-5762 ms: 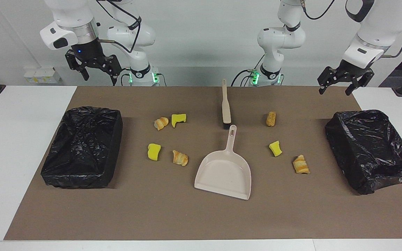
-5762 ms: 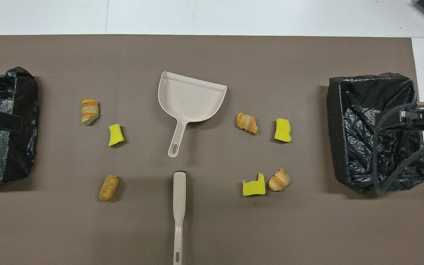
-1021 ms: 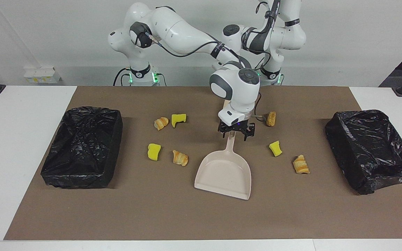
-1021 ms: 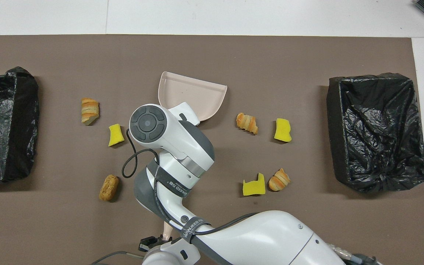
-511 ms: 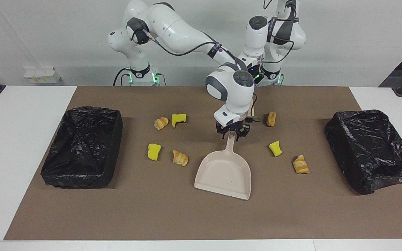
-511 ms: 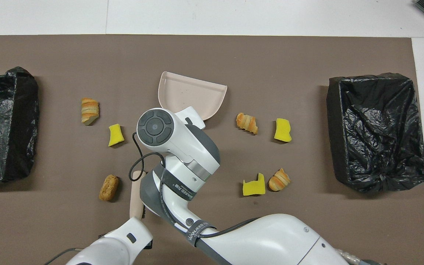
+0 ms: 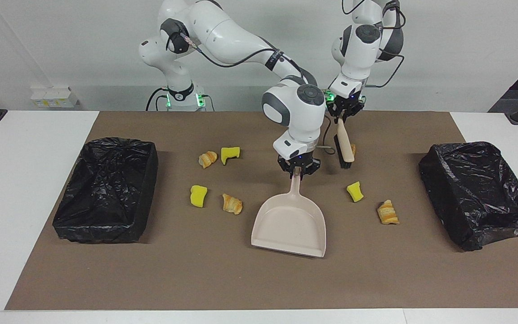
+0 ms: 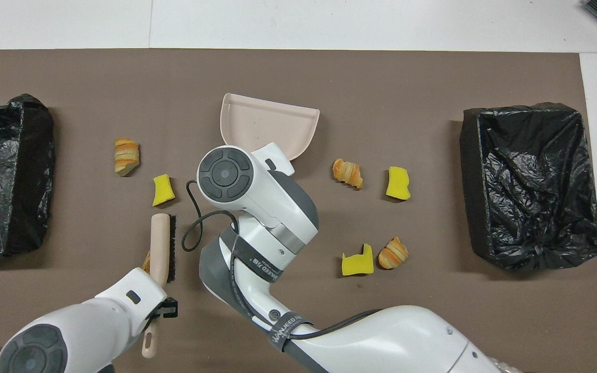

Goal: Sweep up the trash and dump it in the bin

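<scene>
My right gripper (image 7: 296,172) is shut on the handle of the beige dustpan (image 7: 289,225), mid-mat; in the overhead view the arm hides it and only the dustpan's tray (image 8: 267,124) shows. My left gripper (image 7: 343,113) is shut on the handle of the beige brush (image 7: 344,146) and holds it in the air, bristles down, over a brown bread piece (image 7: 353,148). The brush also shows in the overhead view (image 8: 160,246). A sponge chunk (image 7: 355,191) and a croissant (image 7: 387,212) lie toward the left arm's end. Two sponge chunks (image 7: 230,154) (image 7: 198,195) and two croissants (image 7: 207,159) (image 7: 232,204) lie toward the right arm's end.
A black-lined bin (image 7: 106,189) stands at the right arm's end of the brown mat and another black-lined bin (image 7: 479,193) at the left arm's end. The right arm stretches over the middle of the mat.
My left gripper has lifted the brush and carried it toward the left arm's end, over the brown bread piece. My right gripper has closed on the dustpan handle and the dustpan has shifted slightly.
</scene>
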You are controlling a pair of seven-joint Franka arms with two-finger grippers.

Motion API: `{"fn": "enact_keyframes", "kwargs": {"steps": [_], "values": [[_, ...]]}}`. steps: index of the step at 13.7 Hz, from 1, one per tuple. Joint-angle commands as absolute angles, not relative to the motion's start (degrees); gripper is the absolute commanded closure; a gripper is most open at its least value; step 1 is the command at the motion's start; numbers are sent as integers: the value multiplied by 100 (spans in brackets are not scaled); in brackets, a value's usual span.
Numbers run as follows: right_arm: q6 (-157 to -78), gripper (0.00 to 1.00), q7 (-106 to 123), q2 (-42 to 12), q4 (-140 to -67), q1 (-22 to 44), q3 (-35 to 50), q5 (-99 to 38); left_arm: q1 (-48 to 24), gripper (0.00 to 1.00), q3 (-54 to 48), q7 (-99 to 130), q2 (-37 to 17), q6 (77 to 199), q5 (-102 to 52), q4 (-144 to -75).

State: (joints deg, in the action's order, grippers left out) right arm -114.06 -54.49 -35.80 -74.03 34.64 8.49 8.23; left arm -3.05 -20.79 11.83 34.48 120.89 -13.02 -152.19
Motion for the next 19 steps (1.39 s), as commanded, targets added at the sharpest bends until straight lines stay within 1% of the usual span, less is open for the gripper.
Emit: {"fn": "enact_keyframes", "kwargs": {"steps": [1,5,6,8,12,13,14,15,16,19], "values": [[-11470,100,-4968,-3130,-7769,3357,914,773,-246,100,-1540,898,2630,12155,-828,-14540],[-11470,100,-3570,-2603,-8322,3331,914,721,-264,100,-591,-78,1576,12059,-292,-13467],[-11470,100,-3333,-2480,-8462,3305,923,712,-272,100,-397,-271,1391,12067,32,-13247],[-11348,100,-2195,-2260,-8656,3200,923,572,-299,100,-28,-832,995,12190,185,-12983],[-11145,100,-241,-2127,-8894,3112,914,448,-299,100,404,-1414,-129,12919,228,-12421],[-11127,100,241,-2118,-8947,3050,914,457,-290,100,439,-1563,-323,12972,229,-12288],[-11127,100,829,-2109,-8999,2963,914,457,-281,100,457,-1556,-334,12964,220,-12374],[-11136,100,1400,-2109,-9017,2866,914,457,-316,100,448,-1521,-230,12946,220,-12645],[-11136,100,1798,-2118,-9026,2813,914,466,-351,100,431,-1547,-133,12859,228,-12752],[-11136,100,2468,-2057,-9192,2760,905,553,-597,100,352,-1626,-26,12307,229,-12814]]}}
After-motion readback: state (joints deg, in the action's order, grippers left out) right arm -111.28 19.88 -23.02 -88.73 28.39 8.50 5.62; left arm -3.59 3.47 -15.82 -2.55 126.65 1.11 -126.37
